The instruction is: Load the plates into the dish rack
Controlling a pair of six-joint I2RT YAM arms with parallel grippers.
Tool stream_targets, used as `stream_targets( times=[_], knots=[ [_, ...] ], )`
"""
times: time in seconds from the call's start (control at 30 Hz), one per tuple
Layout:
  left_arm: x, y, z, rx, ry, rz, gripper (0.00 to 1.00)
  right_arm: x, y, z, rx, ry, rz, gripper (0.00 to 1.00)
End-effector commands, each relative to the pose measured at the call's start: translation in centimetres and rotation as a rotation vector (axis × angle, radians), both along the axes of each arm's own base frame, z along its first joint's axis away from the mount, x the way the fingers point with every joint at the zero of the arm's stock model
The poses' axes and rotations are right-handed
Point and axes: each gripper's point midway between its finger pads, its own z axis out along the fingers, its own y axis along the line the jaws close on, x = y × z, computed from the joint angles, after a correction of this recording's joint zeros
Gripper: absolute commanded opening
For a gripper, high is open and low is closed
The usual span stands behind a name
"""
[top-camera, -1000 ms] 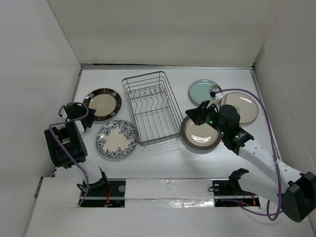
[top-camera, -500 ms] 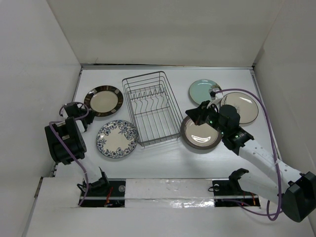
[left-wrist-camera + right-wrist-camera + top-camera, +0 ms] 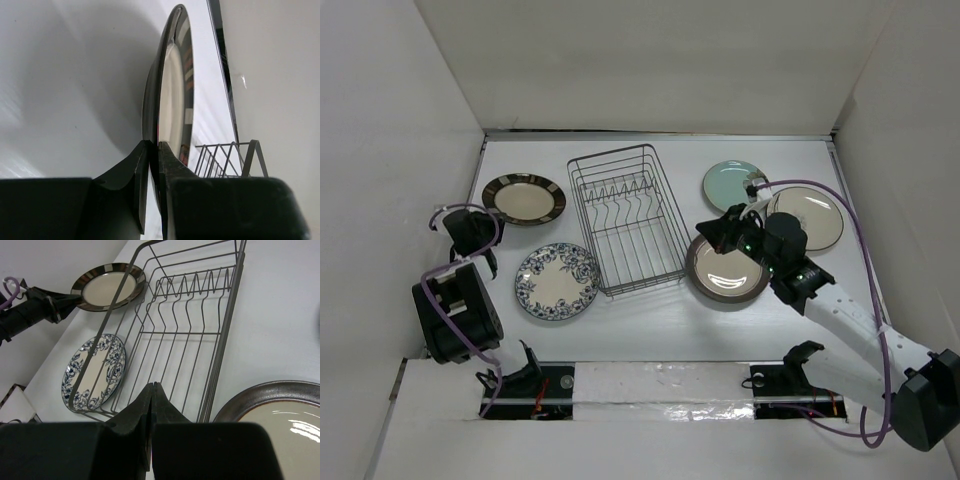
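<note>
Overhead view: dish rack (image 3: 625, 220) at the middle of the worktop (image 3: 650, 325), with all five plates outside it. To its left, my left end effector (image 3: 486, 214) grips the near-left rim of the brown-rimmed plate (image 3: 525, 198). The blue floral plate (image 3: 557, 281) lies flat closer to the near edge. To the right of the rack, the dark speckled plate (image 3: 727, 272) lies just beside the rack's right wall. The teal plate (image 3: 732, 185) and the cream plate (image 3: 807, 217) sit farther back, just beside each other. My right end effector (image 3: 703, 228) hovers over the gap between the rack and the dark speckled plate.

Left wrist view: both fingers (image 3: 137, 170) are clenched on the brown-rimmed plate's edge, one on each face. I see the plate nearly edge-on, and a corner of the rack shows beyond it.

Right wrist view: the fingers are pressed together with nothing between them, above the rack's right wall. Across the rack, the brown-rimmed plate appears tilted and raised off the worktop.
</note>
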Motion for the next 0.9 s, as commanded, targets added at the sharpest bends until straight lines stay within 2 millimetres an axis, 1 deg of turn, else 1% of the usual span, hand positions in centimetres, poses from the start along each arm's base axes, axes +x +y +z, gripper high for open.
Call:
stream_targets(
  times=[0.0,0.13,0.17,0.2,0.23,0.3,0.33,0.37,0.43,0.47,0.5,0.53,0.57,0.6,0.63,0.67,0.73,0.77,0.8,0.83,0.87],
  knots=[
    [1.7,1.0,8.1,0.099,-0.277,-0.008,0.00,0.1,-0.6,1.4,0.019,-0.056,-0.021,0.00],
    [1.8,1.0,9.5,0.120,-0.332,-0.027,0.00,0.2,-0.7,1.3,0.015,-0.057,-0.030,0.00],
    [1.6,1.3,10.0,0.119,-0.349,-0.020,0.00,0.3,-0.7,1.3,0.014,-0.055,-0.031,0.00],
    [1.5,1.0,10.8,0.127,-0.381,-0.035,0.00,0.3,-0.6,1.4,0.014,-0.059,-0.028,0.00],
    [1.3,1.0,12.0,0.137,-0.412,-0.040,0.00,0.4,-0.6,1.4,0.015,-0.059,-0.027,0.00],
    [1.3,0.8,13.5,0.153,-0.442,-0.052,0.00,0.5,-0.5,1.6,0.016,-0.062,-0.027,0.00],
    [1.3,0.8,14.9,0.169,-0.468,-0.059,0.00,0.6,-0.5,1.9,0.017,-0.064,-0.030,0.00],
    [1.0,0.5,16.5,0.187,-0.499,-0.066,0.00,0.7,-0.5,2.0,0.018,-0.066,-0.030,0.00],
    [0.6,0.2,19.0,0.209,-0.551,-0.073,0.00,0.8,-0.1,2.5,0.024,-0.067,-0.018,0.06],
    [-0.1,-0.2,20.6,0.218,-0.594,-0.079,0.00,0.8,0.1,2.8,0.032,-0.070,-0.008,0.10],
    [-0.5,-0.8,22.0,0.206,-0.643,-0.093,0.00,0.7,0.5,3.1,0.042,-0.073,0.018,0.19],
    [-0.8,-1.1,23.0,0.205,-0.671,-0.102,0.00,0.7,0.8,3.1,0.050,-0.065,0.027,0.24],
    [-1.2,-1.9,24.4,0.207,-0.708,-0.120,0.00,0.8,1.1,3.6,0.062,-0.071,0.036,0.29],
    [-1.5,-2.7,25.3,0.211,-0.735,-0.144,0.00,0.8,1.3,4.0,0.070,-0.075,0.048,0.40],
    [-1.6,-3.6,26.4,0.214,-0.759,-0.171,0.00,0.6,1.8,4.3,0.081,-0.074,0.063,0.45],
    [-2.1,-4.0,27.4,0.223,-0.783,-0.181,0.00,0.8,2.0,5.3,0.094,-0.086,0.067,0.54],
    [-2.7,-5.7,28.3,0.202,-0.813,-0.230,0.00,1.1,2.4,6.9,0.129,-0.108,0.072,0.62],
    [-3.3,-6.1,29.0,0.209,-0.831,-0.238,0.00,1.2,3.1,7.2,0.138,-0.107,0.088,0.66],
    [-3.5,-7.0,29.2,0.203,-0.837,-0.267,0.00,1.4,3.5,9.2,0.162,-0.141,0.105,0.72],
    [-3.7,-7.5,29.3,0.203,-0.841,-0.284,0.00,1.7,3.9,9.9,0.174,-0.146,0.113,0.75],
    [-4.0,-8.7,29.6,0.194,-0.851,-0.315,0.00,1.8,4.5,10.5,0.182,-0.154,0.127,0.78]
  ],
)
